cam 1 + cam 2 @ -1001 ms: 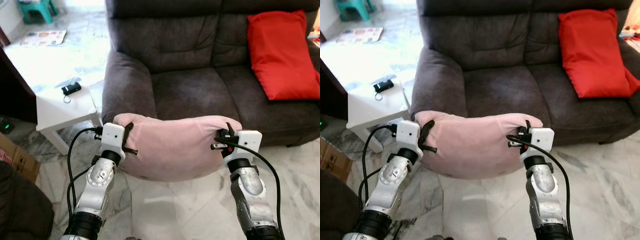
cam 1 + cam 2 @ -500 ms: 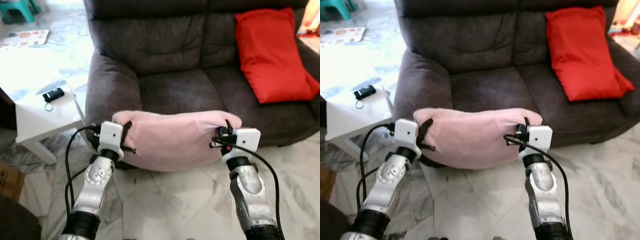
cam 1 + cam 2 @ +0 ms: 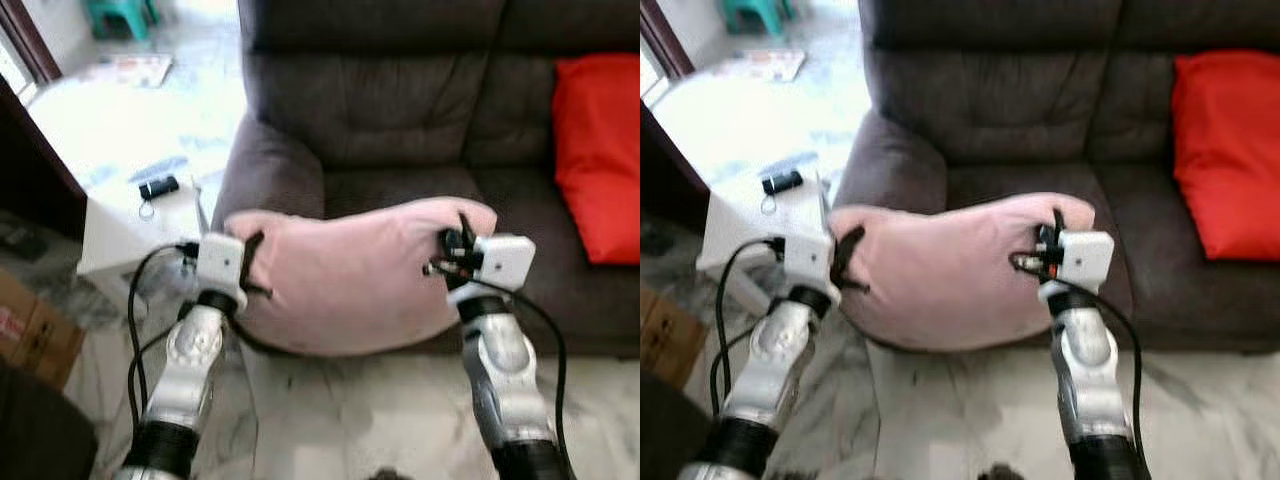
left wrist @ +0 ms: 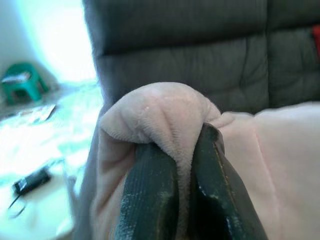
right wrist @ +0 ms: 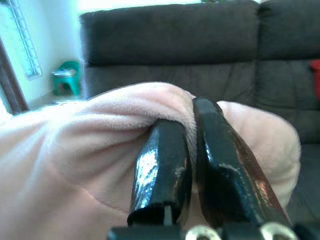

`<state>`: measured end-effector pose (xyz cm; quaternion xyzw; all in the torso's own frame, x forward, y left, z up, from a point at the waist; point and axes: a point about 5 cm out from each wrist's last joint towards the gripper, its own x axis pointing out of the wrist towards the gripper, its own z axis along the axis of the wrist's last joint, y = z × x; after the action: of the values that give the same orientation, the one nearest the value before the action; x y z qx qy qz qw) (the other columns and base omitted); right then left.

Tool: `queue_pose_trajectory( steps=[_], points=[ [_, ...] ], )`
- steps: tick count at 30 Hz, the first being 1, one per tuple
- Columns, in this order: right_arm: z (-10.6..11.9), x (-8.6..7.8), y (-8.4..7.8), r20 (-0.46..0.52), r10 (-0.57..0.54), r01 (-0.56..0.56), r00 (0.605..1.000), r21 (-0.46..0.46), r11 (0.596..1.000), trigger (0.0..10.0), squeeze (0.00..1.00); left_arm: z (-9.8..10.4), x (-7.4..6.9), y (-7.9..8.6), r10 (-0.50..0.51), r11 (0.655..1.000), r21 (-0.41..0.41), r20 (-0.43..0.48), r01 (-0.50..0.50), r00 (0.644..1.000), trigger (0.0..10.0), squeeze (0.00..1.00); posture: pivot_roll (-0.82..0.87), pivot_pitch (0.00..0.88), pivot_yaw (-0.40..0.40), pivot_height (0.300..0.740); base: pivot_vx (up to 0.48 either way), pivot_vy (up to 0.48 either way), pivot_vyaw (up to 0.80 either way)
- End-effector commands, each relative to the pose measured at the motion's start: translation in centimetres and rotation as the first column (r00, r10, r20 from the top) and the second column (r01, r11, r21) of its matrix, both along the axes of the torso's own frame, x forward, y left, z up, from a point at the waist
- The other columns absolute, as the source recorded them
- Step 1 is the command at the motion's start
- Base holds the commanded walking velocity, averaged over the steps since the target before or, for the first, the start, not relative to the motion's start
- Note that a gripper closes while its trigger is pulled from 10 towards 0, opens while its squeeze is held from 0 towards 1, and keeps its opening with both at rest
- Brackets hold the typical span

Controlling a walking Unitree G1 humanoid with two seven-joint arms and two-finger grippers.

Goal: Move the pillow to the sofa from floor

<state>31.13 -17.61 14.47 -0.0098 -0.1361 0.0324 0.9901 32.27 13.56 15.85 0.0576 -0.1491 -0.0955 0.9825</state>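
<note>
Pillow: a pale pink pillow (image 3: 350,275) hangs in the air between the two grippers, in front of the sofa's left seat; its lower edge sags below the front of the seat cushion.
Left gripper: the left gripper (image 4: 172,145) has both black fingers (image 4: 150,200) pinched tight on a bunched corner of the pillow, with fabric bulging over the tips.
Right gripper: the right gripper (image 5: 187,120) is clenched on the opposite end of the pillow, a fold of plush squeezed between its fingers (image 5: 162,170).
Beyond the fingers: the dark grey sofa (image 3: 400,110), its armrest (image 3: 265,170) just past the left gripper and its backrest further on.
Red cushion: a red cushion (image 3: 600,150) leans against the sofa back, well off to the outer side of the right gripper.
Side table: a white side table (image 3: 125,220) stands beside the armrest, outward of the left gripper; a small black object (image 3: 158,187) lies on it.
Further off: a green stool (image 3: 118,15) and a flat printed sheet (image 3: 130,68) on the floor; any writing is too blurred to read.
Floor: pale marble floor (image 3: 350,420) under the arms.
</note>
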Motion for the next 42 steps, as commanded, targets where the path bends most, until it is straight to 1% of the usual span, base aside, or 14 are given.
queue_pose_trajectory(
  steps=[1,2,5,6,7,8,12,18,25,29,30,33,42],
  points=[
    [5.0,0.2,0.0,0.201,-0.007,0.004,0.979,0.014,1.0,10.0,0.0,3.5,0.2,-0.1,-0.012,1.0,-0.022,0.127,0.015,0.992,10.0,0.0,-0.06,0.123,-0.01,0.74,0.337,0.0,0.0],
    [5.9,0.3,-0.1,0.231,-0.011,0.006,0.973,0.02,1.0,10.0,0.0,4.3,0.3,-0.2,-0.018,0.999,-0.028,0.148,0.023,0.989,10.0,0.0,-0.06,0.122,-0.011,0.74,0.341,0.0,0.0],
    [6.7,0.4,-0.2,0.254,-0.019,0.011,0.967,0.035,0.999,10.0,0.0,4.9,0.4,-0.4,-0.03,0.999,-0.032,0.158,0.036,0.987,10.0,0.0,-0.06,0.12,-0.011,0.74,0.341,0.0,0.0],
    [7.3,0.3,-0.2,0.27,-0.019,0.008,0.963,0.041,0.999,10.0,0.0,5.5,0.4,-0.5,-0.039,0.998,-0.036,0.174,0.046,0.984,10.0,0.0,-0.07,0.121,-0.012,0.74,0.345,0.0,0.0],
    [7.3,0.3,-0.2,0.27,-0.019,0.008,0.963,0.041,0.999,10.0,0.0,5.5,0.4,-0.5,-0.039,0.998,-0.036,0.174,0.046,0.984,10.0,0.0,-0.07,0.121,-0.012,0.74,0.345,0.0,0.0],
    [7.8,0.3,-0.1,0.281,-0.017,0.006,0.959,0.039,0.999,10.0,0.0,6.6,0.4,-0.6,-0.037,0.998,-0.045,0.205,0.047,0.978,10.0,0.0,-0.06,0.122,-0.014,0.74,0.345,0.0,0.0],
    [8.0,0.2,0.1,0.28,-0.007,-0.004,0.96,0.038,0.999,10.0,0.0,8.0,0.3,-0.7,-0.033,0.996,-0.069,0.235,0.051,0.972,10.0,0.0,-0.07,0.124,-0.015,0.74,0.349,0.0,0.0],
    [7.2,0.1,0.4,0.238,-0.001,-0.01,0.971,0.046,0.999,10.0,0.0,7.9,0.3,-0.4,-0.025,0.997,-0.068,0.218,0.041,0.976,10.0,0.0,-0.06,0.131,-0.015,0.74,0.35,0.0,0.0],
    [7.0,0.1,0.3,0.223,-0.005,-0.007,0.975,0.053,0.999,10.0,0.0,7.6,0.2,-0.3,-0.022,0.996,-0.076,0.196,0.038,0.98,10.0,0.0,-0.06,0.133,-0.015,0.74,0.349,0.0,0.0],
    [6.9,0.1,0.3,0.216,-0.009,-0.003,0.976,0.053,0.999,10.0,0.0,7.2,0.2,-0.5,-0.04,0.996,-0.072,0.177,0.054,0.983,10.0,0.0,-0.06,0.134,-0.014,0.74,0.351,0.0,0.0],
    [6.9,0.1,0.3,0.214,-0.01,-0.002,0.977,0.053,0.999,10.0,0.0,6.7,0.3,-0.6,-0.051,0.996,-0.059,0.151,0.06,0.987,10.0,0.0,-0.06,0.133,-0.015,0.74,0.274,0.0,0.0],
    [6.7,0.1,0.3,0.208,-0.01,-0.002,0.978,0.055,0.998,10.0,0.0,6.3,0.2,-0.7,-0.071,0.995,-0.061,0.126,0.08,0.989,10.0,0.0,-0.06,0.131,-0.015,0.74,0.091,0.0,0.0],
    [6.3,0.2,0.2,0.191,-0.014,0.004,0.982,0.054,0.999,10.0,0.0,6.0,0.3,-0.6,-0.071,0.996,-0.053,0.111,0.077,0.991,10.0,0.0,-0.06,0.129,-0.016,0.74,0.238,0.0,0.0]
  ],
)
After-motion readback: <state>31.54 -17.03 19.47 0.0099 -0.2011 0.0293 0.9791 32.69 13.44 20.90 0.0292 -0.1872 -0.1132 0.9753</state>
